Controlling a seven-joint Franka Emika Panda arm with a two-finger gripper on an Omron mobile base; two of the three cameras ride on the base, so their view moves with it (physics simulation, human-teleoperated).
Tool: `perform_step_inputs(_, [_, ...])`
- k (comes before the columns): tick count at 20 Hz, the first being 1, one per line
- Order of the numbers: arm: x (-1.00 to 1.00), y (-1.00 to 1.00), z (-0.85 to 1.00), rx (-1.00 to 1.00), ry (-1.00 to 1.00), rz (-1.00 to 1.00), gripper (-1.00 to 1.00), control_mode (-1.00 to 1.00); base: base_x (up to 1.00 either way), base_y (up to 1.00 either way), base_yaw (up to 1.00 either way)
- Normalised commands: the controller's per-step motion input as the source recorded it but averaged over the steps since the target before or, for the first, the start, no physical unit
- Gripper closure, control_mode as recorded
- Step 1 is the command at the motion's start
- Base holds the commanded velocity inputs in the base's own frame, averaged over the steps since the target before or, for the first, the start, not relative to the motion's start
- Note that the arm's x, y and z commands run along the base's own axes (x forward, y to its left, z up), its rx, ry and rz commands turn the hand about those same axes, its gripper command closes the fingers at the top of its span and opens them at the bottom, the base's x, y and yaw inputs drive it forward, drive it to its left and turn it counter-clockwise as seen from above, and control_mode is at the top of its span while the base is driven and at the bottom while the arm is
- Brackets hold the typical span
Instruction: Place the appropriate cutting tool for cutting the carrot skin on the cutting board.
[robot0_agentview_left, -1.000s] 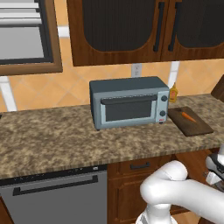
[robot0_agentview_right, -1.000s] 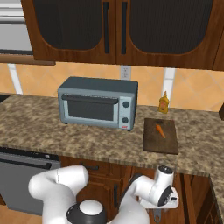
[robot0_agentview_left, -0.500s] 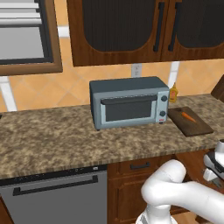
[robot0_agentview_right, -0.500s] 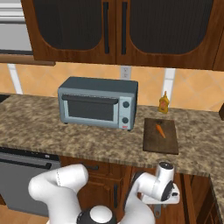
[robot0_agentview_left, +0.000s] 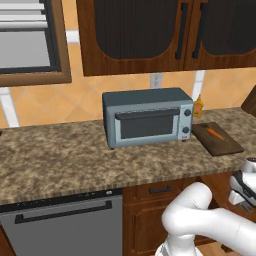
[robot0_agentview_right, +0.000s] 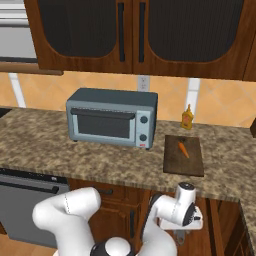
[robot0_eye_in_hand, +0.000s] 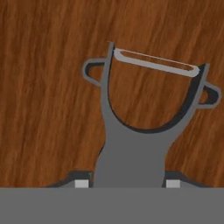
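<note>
A grey Y-shaped peeler (robot0_eye_in_hand: 146, 109) with a thin metal blade stands upright between my fingertips (robot0_eye_in_hand: 81, 183); my gripper (robot0_eye_in_hand: 127, 181) is shut on its handle, with brown wood grain behind it. My hand (robot0_agentview_right: 183, 214) hangs below the counter's front edge, in front of the lower cabinets and just short of the cutting board. The dark brown cutting board (robot0_agentview_right: 183, 163) (robot0_agentview_left: 223, 145) lies on the counter to the right of the toaster oven. A small orange carrot (robot0_agentview_right: 183, 149) (robot0_agentview_left: 215, 133) lies on the board's far half.
A grey toaster oven (robot0_agentview_right: 112, 117) (robot0_agentview_left: 147, 117) stands mid-counter. A small yellow bottle (robot0_agentview_right: 187, 117) (robot0_agentview_left: 198, 106) sits by the wall behind the board. A dishwasher (robot0_agentview_left: 60, 225) sits under the granite counter (robot0_agentview_left: 60, 160) at the left, and dark cabinets hang above.
My hand has risen slightly with the peeler in it. The carrot, the board and the oven have not moved.
</note>
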Motion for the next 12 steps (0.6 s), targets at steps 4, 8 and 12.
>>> perform_step_inputs(4, [-0.50, 0.14, 0.10, 0.02, 0.00, -0.06, 1.00, -1.00, 0.00, 0.00, 0.00])
perform_step_inputs(8, [-0.49, 0.00, 0.70, 0.00, -0.02, -0.06, 1.00, -1.00, 0.00, 0.00, 0.00])
perform_step_inputs(12, [-0.31, 0.00, 1.00, 0.00, -0.01, -0.05, 1.00, -1.00, 0.00, 0.00, 0.00])
